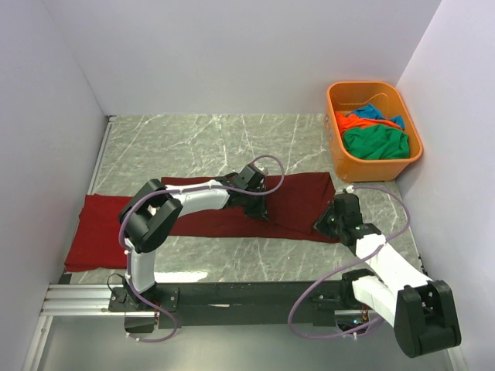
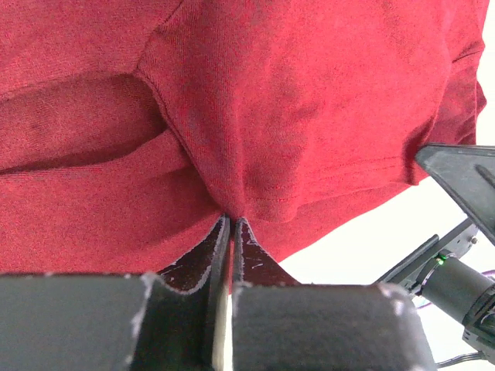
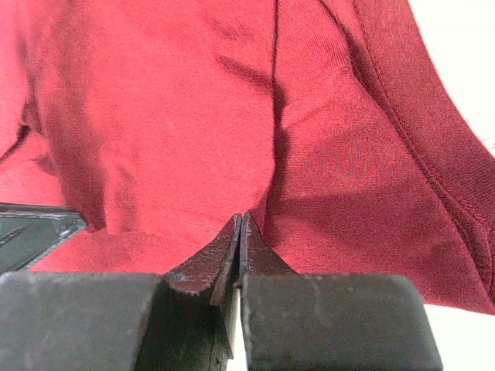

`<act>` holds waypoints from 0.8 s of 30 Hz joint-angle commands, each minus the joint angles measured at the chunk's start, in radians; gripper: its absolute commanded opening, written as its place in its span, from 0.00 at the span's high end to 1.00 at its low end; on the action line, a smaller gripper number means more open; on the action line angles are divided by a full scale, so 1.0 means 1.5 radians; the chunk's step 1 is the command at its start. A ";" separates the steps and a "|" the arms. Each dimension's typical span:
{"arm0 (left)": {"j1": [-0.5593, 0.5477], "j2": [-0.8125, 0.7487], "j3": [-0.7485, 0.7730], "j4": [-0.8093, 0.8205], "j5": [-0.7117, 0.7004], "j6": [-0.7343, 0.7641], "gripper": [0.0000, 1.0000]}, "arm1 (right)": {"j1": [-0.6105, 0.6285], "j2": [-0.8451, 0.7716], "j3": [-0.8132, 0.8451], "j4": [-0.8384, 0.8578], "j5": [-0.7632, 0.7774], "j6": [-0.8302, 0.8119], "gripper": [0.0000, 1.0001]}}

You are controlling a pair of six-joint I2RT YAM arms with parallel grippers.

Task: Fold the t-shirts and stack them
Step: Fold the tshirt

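Dark maroon soft cloth t-shirt, lying on grey marble surface: left tool and right tool both pinching its fabric.

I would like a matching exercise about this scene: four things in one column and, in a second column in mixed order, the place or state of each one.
Things
1. maroon t-shirt
2. green t-shirt
3. blue t-shirt
4. orange tub

Places or states
A. stands at the far right corner of the table
B. lies in the tub, at its near end
C. spread on the table, pinched by the left gripper and the right gripper
D. lies in the tub, at its far end

Pairs: 1-C, 2-B, 3-D, 4-A
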 commanded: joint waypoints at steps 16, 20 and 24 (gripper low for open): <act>-0.004 -0.042 0.032 -0.004 -0.003 -0.005 0.99 | -0.005 -0.132 0.050 -0.102 0.045 -0.011 1.00; -0.004 -0.045 0.033 -0.003 -0.003 -0.005 0.99 | -0.005 -0.137 0.046 -0.111 0.056 -0.017 1.00; -0.004 -0.037 0.033 0.004 0.003 -0.009 0.99 | -0.004 -0.098 0.020 -0.083 0.046 -0.006 0.78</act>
